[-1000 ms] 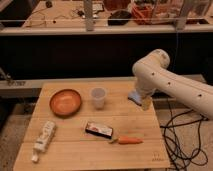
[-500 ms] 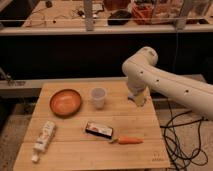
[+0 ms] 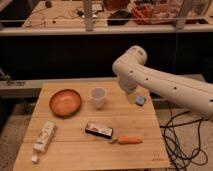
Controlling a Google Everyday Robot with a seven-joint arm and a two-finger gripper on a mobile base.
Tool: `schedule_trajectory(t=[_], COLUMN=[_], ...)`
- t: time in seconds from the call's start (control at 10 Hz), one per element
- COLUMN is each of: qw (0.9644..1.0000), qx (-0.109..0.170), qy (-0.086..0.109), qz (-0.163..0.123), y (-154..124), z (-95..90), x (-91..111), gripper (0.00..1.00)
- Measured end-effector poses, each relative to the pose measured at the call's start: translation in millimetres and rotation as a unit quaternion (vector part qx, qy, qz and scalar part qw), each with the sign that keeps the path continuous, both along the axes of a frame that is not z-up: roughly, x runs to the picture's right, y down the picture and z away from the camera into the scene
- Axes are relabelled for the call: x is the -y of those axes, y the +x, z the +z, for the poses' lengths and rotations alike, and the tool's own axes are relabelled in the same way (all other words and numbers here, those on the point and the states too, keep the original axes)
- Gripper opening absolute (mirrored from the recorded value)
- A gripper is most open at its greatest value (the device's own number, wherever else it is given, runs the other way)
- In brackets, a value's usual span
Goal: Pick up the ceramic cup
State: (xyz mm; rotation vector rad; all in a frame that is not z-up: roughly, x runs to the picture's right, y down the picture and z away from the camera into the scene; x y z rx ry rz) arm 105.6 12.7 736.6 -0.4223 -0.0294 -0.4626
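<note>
White ceramic cup (image 3: 98, 97) not yet grasped: gripper (image 3: 131, 95), spread empty at its three o'clock, must be brought around it.

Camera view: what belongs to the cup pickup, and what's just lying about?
Job: ceramic cup; gripper, right of the cup, jaws open.
Lying about: orange-brown bowl; white tube; dark packet; carrot; small blue object.
</note>
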Motion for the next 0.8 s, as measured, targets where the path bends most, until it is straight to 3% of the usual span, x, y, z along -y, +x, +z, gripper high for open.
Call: schedule_trajectory(t=[0.2,0.8], qw=[0.9997,0.9978], qx=[0.014,0.044], qy=[0.004,0.009], qz=[-0.022,-0.049], y=[-21.6,-39.2], z=[3.7,19.3], x=[4.1,5.1], gripper=[0.80,0.80])
